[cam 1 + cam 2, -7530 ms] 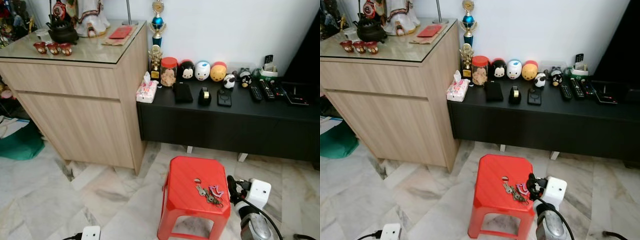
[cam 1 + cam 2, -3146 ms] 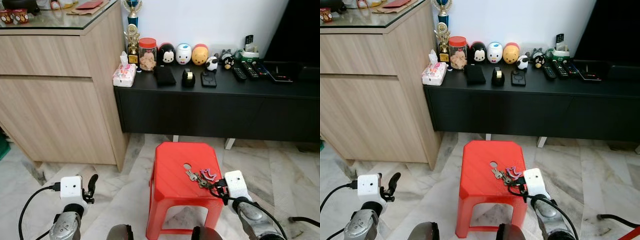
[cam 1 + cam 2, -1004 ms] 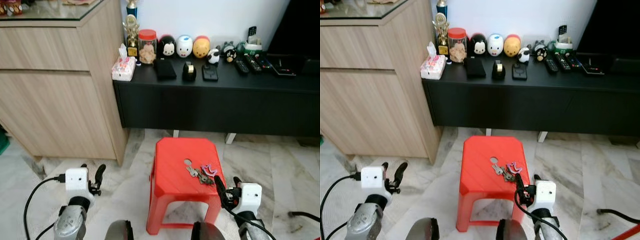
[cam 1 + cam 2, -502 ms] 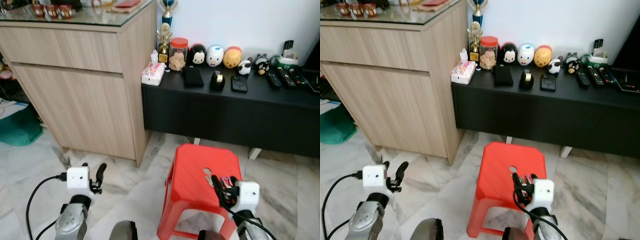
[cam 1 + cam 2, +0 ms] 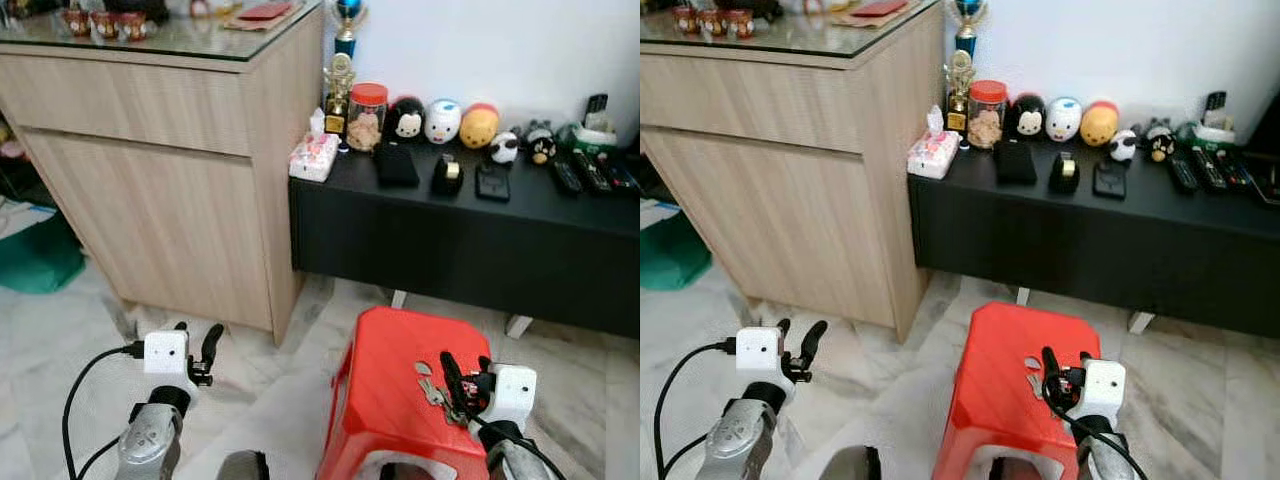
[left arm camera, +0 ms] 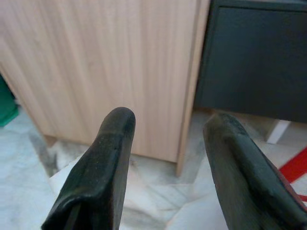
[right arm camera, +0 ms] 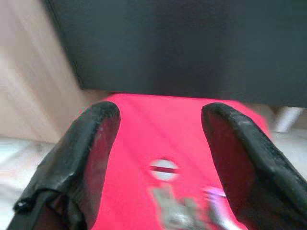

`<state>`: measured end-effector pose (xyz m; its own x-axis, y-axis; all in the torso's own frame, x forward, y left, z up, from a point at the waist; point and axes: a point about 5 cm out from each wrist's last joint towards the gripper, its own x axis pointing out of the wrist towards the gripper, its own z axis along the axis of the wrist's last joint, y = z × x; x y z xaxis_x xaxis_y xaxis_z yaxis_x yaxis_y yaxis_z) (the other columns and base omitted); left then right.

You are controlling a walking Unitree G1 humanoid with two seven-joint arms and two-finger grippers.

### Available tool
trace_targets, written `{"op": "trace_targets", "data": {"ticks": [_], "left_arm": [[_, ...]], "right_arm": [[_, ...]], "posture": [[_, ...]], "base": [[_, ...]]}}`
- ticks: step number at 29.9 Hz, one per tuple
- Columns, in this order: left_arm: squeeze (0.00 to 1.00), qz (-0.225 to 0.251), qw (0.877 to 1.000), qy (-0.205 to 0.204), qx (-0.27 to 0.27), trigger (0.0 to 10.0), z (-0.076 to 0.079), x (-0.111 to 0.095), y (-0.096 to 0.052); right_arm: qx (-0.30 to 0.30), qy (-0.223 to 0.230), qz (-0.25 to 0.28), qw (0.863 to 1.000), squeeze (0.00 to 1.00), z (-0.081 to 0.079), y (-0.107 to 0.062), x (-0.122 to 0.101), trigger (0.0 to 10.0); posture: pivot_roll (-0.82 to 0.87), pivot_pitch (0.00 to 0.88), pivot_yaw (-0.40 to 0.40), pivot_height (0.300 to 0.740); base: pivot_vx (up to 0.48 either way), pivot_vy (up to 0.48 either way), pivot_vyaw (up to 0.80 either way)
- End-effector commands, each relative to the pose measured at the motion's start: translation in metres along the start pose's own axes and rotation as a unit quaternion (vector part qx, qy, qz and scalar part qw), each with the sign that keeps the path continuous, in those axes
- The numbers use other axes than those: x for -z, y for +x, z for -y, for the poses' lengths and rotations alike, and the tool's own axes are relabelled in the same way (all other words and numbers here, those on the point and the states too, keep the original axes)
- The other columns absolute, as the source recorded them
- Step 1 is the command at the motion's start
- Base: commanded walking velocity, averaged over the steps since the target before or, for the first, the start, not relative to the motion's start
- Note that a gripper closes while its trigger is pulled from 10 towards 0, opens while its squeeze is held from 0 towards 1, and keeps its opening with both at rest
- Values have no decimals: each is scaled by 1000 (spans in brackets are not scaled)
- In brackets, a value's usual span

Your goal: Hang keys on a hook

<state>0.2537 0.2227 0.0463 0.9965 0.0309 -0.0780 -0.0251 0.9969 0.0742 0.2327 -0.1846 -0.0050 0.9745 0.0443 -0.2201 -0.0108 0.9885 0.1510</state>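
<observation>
- A light wooden cabinet (image 5: 150,170) stood at the robot's left, with a low black TV console (image 5: 470,235) beside it against the wall; no hook could be made out.
- A red plastic stool (image 5: 395,410) stood on the marble floor (image 5: 60,340) in front of the console.
- The left gripper (image 6: 165,163) hung idle near the cabinet, its fingers spread and empty.
- The right gripper (image 7: 160,163) hovered low over the stool, fingers wide apart and holding nothing.
- The keys (image 5: 432,392) lay on the stool top, just beside its centre hole (image 7: 164,167) and right at the right gripper's fingertips.
- To do the pickup well, the right gripper should probably come down with a finger either side of the bunch, closing on the ring rather than one loose key, without nudging the keys off the edge.
</observation>
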Motion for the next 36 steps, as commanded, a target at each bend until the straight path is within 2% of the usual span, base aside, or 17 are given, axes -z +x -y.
{"op": "trace_targets", "data": {"ticks": [1,5,10,12,13,16,19,22,30,34,36], "left_arm": [[0,-5,1000,-1,5,10000,3,2,0],[0,-9,1000,-2,5,10000,2,4,-1],[0,-17,1000,-4,10,10000,4,7,-2],[0,-17,1000,-4,10,10000,4,7,-2],[0,-17,1000,-4,11,10000,5,8,-2],[0,-19,1000,-14,9,10000,6,8,-2],[0,-18,1000,-14,11,10000,6,7,-2],[0,-19,1000,-12,13,10000,5,7,-3],[0,-21,1000,-3,16,10000,4,8,-6],[0,-21,1000,-2,15,10000,4,8,-5],[0,-20,1000,-1,15,10000,4,7,-4]], "right_arm": [[14,-4,-17,1000,0,8,-2,5,10000],[29,-32,-42,998,0,14,-3,8,10000],[74,-99,-95,988,0,38,-6,14,10000],[77,-106,-102,986,0,40,-7,14,10000],[71,-144,-144,976,0,46,-10,22,10000],[59,-188,-212,957,0,55,-18,35,10000],[54,-205,-243,947,0,60,-20,39,10000],[47,-184,-255,948,0,60,-21,42,10000],[38,-189,-244,950,0,58,-14,36,10000],[16,-164,-191,968,0,50,-5,25,10000],[5,-160,-176,971,0,45,-5,23,10000]], "posture": [[38,0,-37,611],[37,0,-40,611],[35,0,-40,611],[34,0,-39,611],[30,0,-42,611],[38,0,-44,611],[38,0,-43,611],[40,0,-41,611],[48,0,-37,611],[48,0,-35,611],[43,0,-34,611]], "base": [[0,0,0],[0,0,0],[0,0,0],[0,0,0],[0,0,0],[0,0,0],[0,0,0],[0,0,0],[0,0,0],[0,0,0],[0,0,0]]}}
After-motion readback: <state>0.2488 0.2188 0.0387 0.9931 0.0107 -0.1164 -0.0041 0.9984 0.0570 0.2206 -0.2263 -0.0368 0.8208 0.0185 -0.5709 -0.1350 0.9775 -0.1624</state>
